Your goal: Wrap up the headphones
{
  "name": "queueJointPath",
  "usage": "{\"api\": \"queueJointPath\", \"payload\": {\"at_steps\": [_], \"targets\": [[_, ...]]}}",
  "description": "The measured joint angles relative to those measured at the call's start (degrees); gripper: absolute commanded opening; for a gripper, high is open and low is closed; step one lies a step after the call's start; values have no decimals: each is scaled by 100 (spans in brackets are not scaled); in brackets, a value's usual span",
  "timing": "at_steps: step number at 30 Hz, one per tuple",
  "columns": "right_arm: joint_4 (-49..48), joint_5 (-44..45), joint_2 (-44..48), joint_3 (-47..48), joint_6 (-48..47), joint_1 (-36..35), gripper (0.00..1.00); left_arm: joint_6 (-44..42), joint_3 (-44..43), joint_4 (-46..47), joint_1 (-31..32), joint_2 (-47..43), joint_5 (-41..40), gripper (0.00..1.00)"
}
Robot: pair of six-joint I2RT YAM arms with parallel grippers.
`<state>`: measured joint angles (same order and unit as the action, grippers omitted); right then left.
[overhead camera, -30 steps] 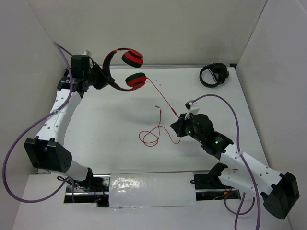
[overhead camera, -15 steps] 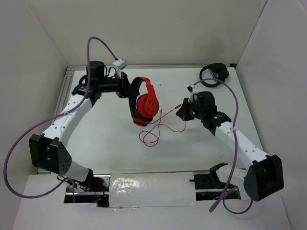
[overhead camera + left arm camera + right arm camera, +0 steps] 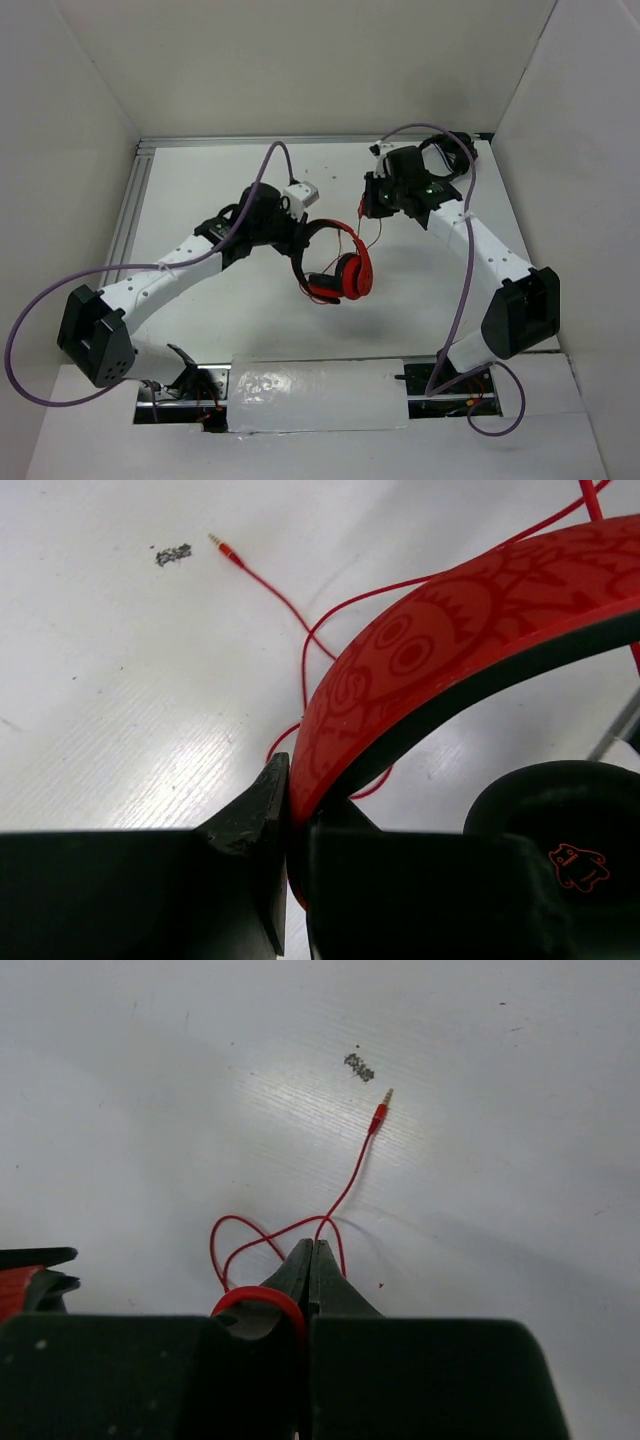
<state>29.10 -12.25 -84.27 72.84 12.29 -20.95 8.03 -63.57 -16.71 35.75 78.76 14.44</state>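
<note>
The headphones (image 3: 350, 272) have swung to mid-table; right gripper (image 3: 366, 206) raised the cable (image 3: 352, 1172).

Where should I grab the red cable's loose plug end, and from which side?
Probably the plug's red sleeve, just behind the gold tip, from straight above with jaws across it: it lies flat on the table, its cable curving away.

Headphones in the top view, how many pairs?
2. A red pair mid-table, headband clamped in the left pincer; a black pair at the far right corner, partly hidden behind the right arm.
</note>
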Motion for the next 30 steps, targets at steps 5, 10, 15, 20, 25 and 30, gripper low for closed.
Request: {"api": "queueJointPath", "payload": {"at_steps": [5, 10, 15, 20, 25, 30], "targets": [[492, 160, -103, 463, -186, -352, 0, 22, -66, -160, 612, 295, -1224, 0], [866, 426, -103, 789, -310, -603, 0, 472, -422, -474, 811, 1073, -2282, 0], [1051, 546, -11, 785, -356, -772, 2, 1198, -1019, -1244, 695, 1609, -3032, 0], [1126, 334, 426, 780, -393, -1005, 4, 2208, -1687, -2312, 505, 1978, -3622, 0], [1073, -444, 678, 640, -656, -1099, 4, 3451, -2664, -3475, 317, 2433, -4105, 0], [986, -1954, 516, 595, -1202, -1137, 12, 4520, -3512, -4760, 306, 2983, -4404, 0]]}}
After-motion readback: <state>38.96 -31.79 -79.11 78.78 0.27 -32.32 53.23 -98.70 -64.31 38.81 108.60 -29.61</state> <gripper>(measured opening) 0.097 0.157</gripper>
